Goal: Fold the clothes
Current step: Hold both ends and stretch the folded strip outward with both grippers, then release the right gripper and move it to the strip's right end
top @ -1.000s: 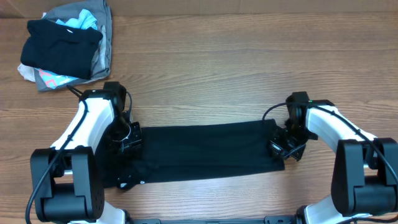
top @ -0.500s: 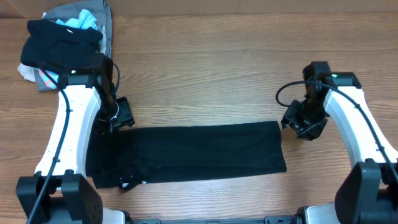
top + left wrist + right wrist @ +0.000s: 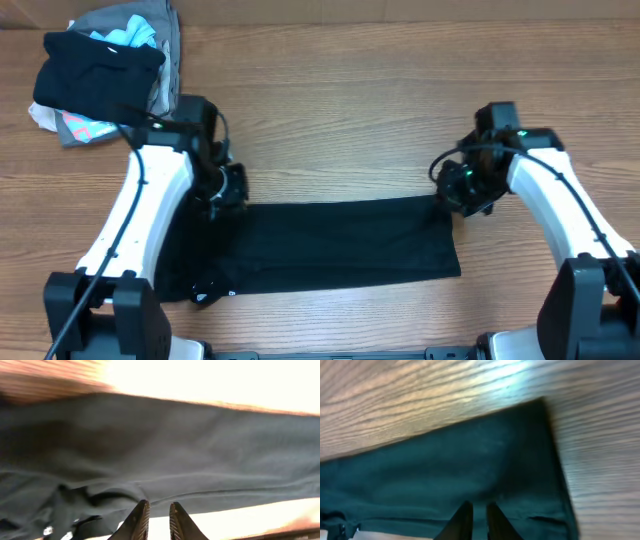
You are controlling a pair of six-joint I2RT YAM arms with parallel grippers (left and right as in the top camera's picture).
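From my station the black T-shirt (image 3: 330,245) reads as soft, matt knit cloth. It soaks up the light and lies in gentle creases with no sheen. The table (image 3: 340,110) is smooth wood grain and a little glossy; both wrist cameras catch bright glare off it. The arms wear white casings (image 3: 150,205) that look like smooth, shiny plastic. The fingertips (image 3: 140,520) of the left gripper (image 3: 158,506) are black and dull — plastic, I'd guess, though that view is blurred. The heap of garments (image 3: 100,75) is mixed soft fabrics, all matt.
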